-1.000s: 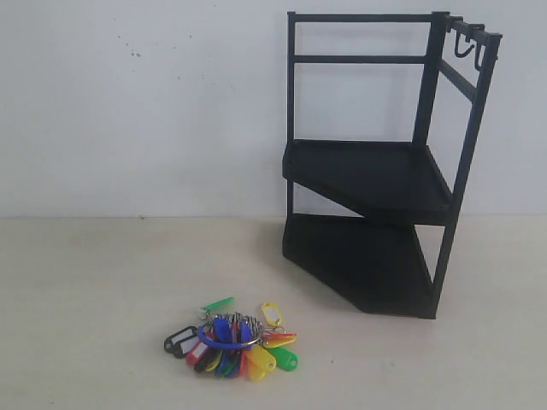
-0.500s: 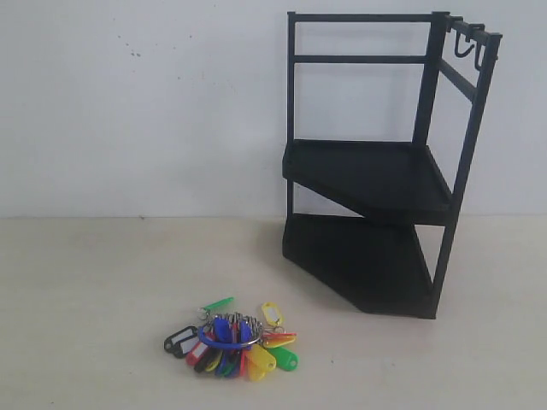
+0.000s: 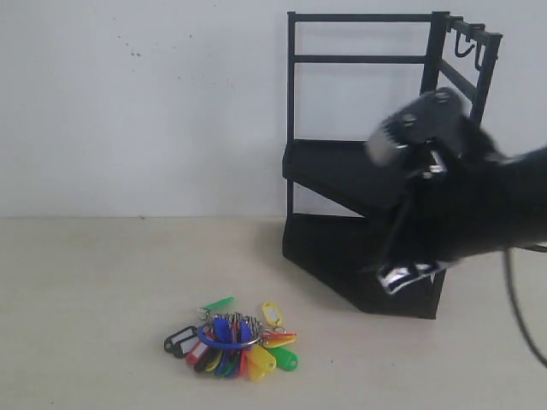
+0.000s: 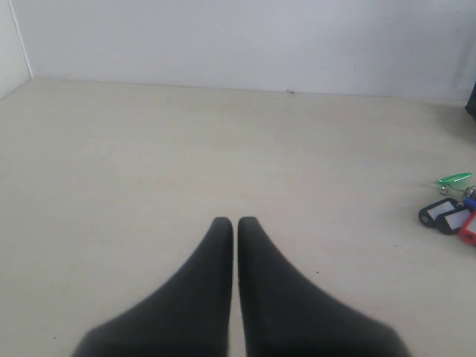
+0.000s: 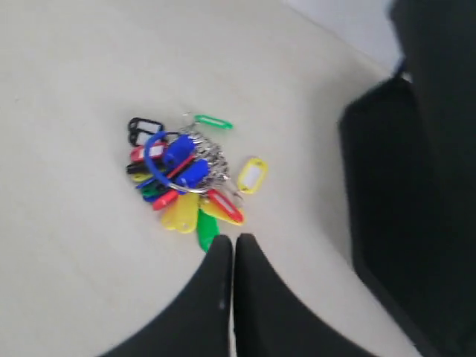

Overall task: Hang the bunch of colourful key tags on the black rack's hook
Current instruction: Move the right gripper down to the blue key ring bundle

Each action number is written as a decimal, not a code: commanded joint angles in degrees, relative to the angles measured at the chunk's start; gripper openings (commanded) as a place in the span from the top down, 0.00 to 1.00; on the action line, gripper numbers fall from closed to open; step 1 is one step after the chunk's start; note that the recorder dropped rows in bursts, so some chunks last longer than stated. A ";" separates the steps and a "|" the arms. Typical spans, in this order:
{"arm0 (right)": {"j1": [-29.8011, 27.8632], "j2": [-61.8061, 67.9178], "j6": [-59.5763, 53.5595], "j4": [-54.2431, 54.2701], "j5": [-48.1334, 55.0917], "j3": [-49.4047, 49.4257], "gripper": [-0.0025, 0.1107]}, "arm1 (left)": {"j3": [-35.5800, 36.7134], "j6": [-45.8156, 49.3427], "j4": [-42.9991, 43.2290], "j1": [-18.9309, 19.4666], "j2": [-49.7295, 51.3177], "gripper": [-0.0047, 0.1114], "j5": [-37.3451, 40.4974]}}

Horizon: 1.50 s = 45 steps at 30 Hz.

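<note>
Colourful key tag bunch [image 3: 231, 342] on the table [image 3: 85, 282], lower centre of the exterior frame.
Black rack [image 3: 333, 171] stands to its right; left gripper [image 4: 236, 223] and right gripper [image 5: 233, 242] closed, empty.

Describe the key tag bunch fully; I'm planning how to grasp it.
The colourful key tag bunch lies splayed on the pale table. It is made of small plastic-looking tags in yellow, green, blue, red and black, some with white label windows, on metal split rings gathered by a blue ring. One green tag and one yellow tag lie out from the heap. It sits apart from the black rack; only the table touches it.
</note>
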 commanded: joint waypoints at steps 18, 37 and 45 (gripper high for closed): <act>18.55 42.83 19.50 -41.65 14.54 -35.68 0.61 | -0.14 0.02 -0.40 0.19 0.20 0.92 -0.68; 20.30 52.43 19.31 -44.45 12.84 -43.58 0.70 | -0.14 0.02 -0.40 0.19 0.20 0.92 -0.68; 20.30 52.55 19.80 -44.07 11.62 -43.58 0.98 | -0.14 0.02 -0.40 0.19 0.20 0.92 -0.68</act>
